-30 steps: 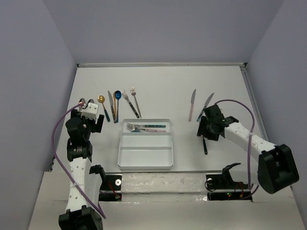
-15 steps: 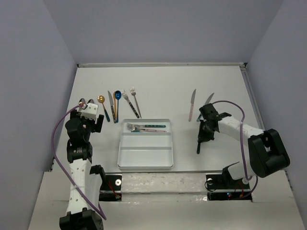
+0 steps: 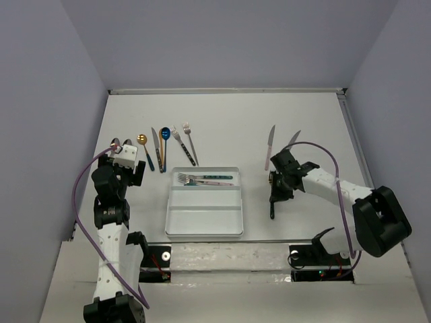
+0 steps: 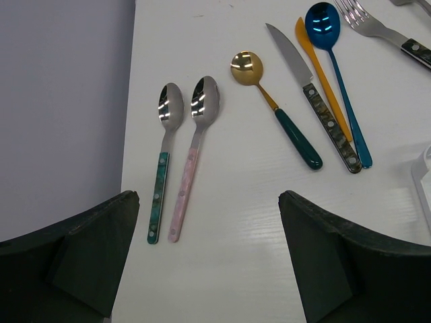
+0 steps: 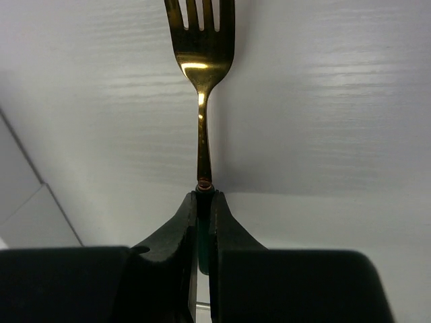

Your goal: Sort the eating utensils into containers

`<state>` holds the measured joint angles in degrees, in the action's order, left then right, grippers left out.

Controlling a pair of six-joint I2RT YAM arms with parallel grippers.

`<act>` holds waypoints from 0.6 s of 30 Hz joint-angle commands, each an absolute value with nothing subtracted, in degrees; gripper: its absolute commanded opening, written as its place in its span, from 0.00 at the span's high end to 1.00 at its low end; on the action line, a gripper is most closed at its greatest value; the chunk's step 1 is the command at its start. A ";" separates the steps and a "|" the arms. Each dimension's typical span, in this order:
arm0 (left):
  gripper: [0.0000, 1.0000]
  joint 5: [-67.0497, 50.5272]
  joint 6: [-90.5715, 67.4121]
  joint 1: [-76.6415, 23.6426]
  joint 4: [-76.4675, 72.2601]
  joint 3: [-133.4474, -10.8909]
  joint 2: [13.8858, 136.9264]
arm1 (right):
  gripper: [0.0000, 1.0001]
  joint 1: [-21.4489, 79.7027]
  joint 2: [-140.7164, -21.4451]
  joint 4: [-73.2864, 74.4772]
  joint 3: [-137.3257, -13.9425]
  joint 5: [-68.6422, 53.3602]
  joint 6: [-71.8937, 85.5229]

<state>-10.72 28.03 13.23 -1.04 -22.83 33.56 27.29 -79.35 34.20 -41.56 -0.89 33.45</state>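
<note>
Right wrist is showing the right gripper (image 5: 204, 202), just clamped onto the gold fork (image 5: 201, 60), tines jutting ahead of it, now swinging it toward the white tray (image 3: 202, 225) on its left.

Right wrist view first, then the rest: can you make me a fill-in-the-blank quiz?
The right tool clamps a fork whose head is ____.
The white tray holds ____ forks, both in its farthest compartment.
In front of the open left tool lie two silver spoons, one handle teal, the other ____.
Missing: gold; two; pink.
</note>
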 commanded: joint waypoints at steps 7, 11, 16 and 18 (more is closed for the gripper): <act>0.01 -9.58 27.16 13.45 -3.96 -22.24 33.05 | 1.00 40.16 -69.26 35.86 -51.14 14.67 30.42; 0.01 -9.76 27.16 13.45 -4.04 -22.41 33.49 | 1.00 50.06 -73.29 32.54 -61.06 21.87 20.16; 0.01 -7.83 26.98 13.45 -4.04 -22.24 33.49 | 1.00 59.67 -85.14 20.23 -71.09 27.16 -9.27; 0.01 -7.04 27.59 13.45 -3.78 -22.15 33.31 | 1.00 61.17 -92.70 18.46 -75.66 24.80 -18.40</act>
<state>-9.13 27.59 13.23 -1.06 -22.83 33.65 57.47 -82.89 27.62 -68.99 22.70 7.03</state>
